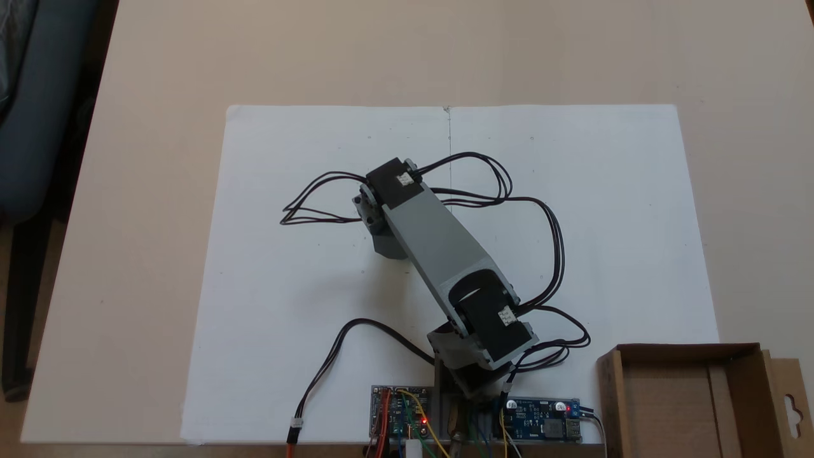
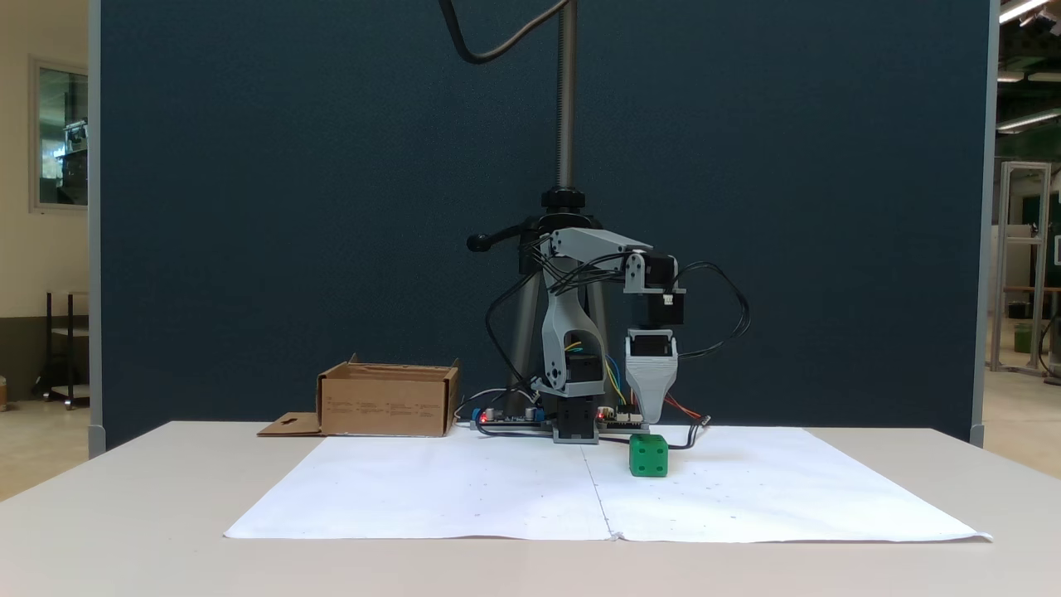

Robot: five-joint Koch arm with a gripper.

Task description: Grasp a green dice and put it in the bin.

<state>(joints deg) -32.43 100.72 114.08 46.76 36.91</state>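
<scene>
Open white paper point(image 2: 464, 489) lies between the green dice point(image 2: 648, 456) and the bin point(image 2: 388, 402), nothing standing between.

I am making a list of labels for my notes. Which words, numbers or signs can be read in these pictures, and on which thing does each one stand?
Nothing can be read.
The bin: rows of small dark print on its front wall, too small to read.
The arm's motors: small white stickers, marks blurred.
The circuit boards: any print too small to read.
The green dice: recessed pips, no text.
</scene>
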